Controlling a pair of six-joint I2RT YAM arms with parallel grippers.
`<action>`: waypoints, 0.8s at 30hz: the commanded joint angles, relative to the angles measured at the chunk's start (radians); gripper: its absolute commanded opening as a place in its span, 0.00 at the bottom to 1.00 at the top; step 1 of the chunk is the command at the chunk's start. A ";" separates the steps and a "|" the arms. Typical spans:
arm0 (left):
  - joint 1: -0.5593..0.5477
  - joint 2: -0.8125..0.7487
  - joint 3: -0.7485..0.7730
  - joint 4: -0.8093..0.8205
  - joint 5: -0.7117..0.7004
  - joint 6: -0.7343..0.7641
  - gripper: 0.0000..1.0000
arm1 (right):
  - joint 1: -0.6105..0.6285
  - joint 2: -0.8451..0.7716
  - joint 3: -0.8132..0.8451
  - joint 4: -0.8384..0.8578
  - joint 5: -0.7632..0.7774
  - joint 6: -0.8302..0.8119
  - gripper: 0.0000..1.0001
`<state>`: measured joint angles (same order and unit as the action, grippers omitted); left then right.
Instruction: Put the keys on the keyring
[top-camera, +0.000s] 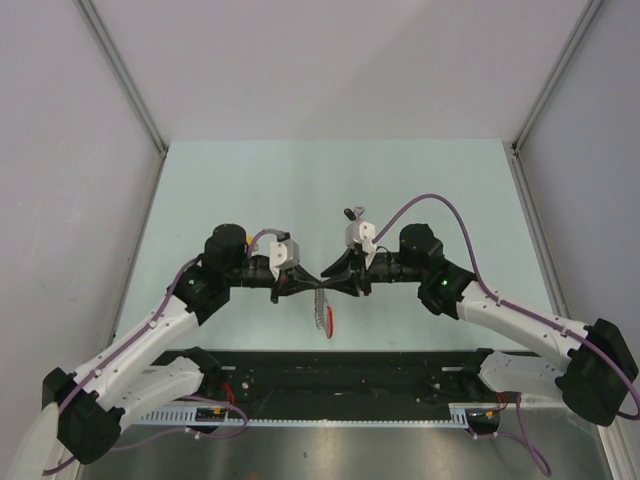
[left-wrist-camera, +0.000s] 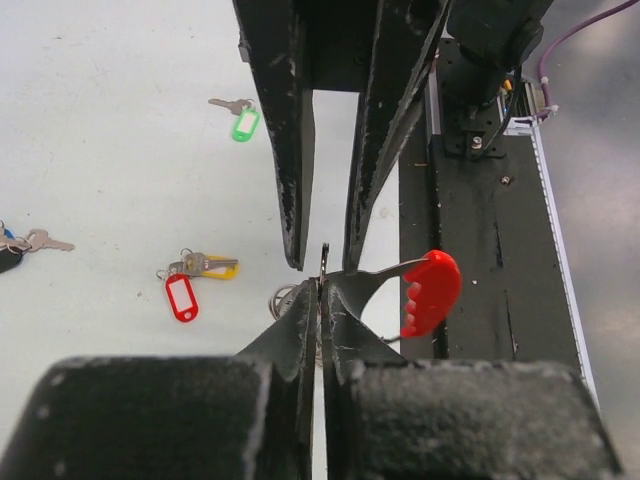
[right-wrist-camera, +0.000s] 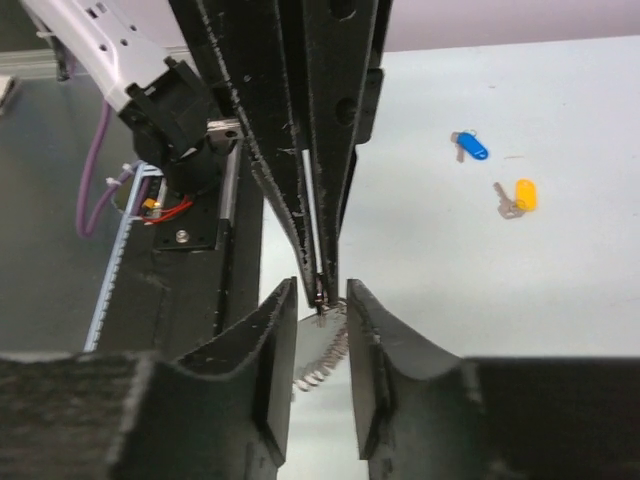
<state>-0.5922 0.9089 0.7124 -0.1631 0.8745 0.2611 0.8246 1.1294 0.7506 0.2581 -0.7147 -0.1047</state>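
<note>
Keyring (top-camera: 322, 308) hangs from the left tool, right jaws apart around it

Pose: left arm (top-camera: 150, 335) and right arm (top-camera: 520, 320) reach inward from the near edge of the table (top-camera: 300, 180). Elbows are bent outward and forearms are roughly level. The two tools meet tip to tip above the table's near half, about midway between its left and right edges.

Left gripper (left-wrist-camera: 320, 292): fingers pressed together, clamped on a thin metal part at the top of the keyring.

Right gripper (right-wrist-camera: 320, 302): jaws apart, one finger on each side of the left tool's tips. Cannot tell whether they touch the loop.

Position: the keyring is off the table, hanging below the meeting point. Its red band (left-wrist-camera: 432, 292) hangs on the side toward the black rail (left-wrist-camera: 480, 300) at the near edge. Its grey chain (right-wrist-camera: 325, 362) drops through the gap between the right jaws.

Materials: the band is thick red plastic, notched along one edge. The chain is pale grey with scalloped links. A thin grey strip runs from the band to the clamped point. The fingers are matte black, scuffed with pale specks, and taper to narrow tips. The table is smooth and pale green.

Keys lie loose on the table, well apart from the keyring:
- green-tagged key (left-wrist-camera: 245, 125)
- red-tagged key (left-wrist-camera: 181, 297), just beside the yellow-tagged key (left-wrist-camera: 215, 266)
- blue-tagged key (right-wrist-camera: 470, 146)

All have silver blades and small plastic tags.
</note>
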 joint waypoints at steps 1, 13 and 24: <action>0.008 -0.047 -0.040 0.086 -0.012 0.007 0.00 | 0.004 -0.028 0.044 0.006 0.070 0.016 0.36; 0.002 0.013 -0.126 0.158 -0.181 -0.072 0.00 | -0.071 -0.103 0.003 -0.132 0.242 0.034 0.49; -0.014 0.068 -0.182 0.200 -0.186 0.064 0.00 | -0.108 -0.099 -0.103 -0.034 0.208 0.088 0.51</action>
<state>-0.5972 0.9764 0.5621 -0.0078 0.6827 0.2276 0.7238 1.0393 0.6651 0.1532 -0.4942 -0.0452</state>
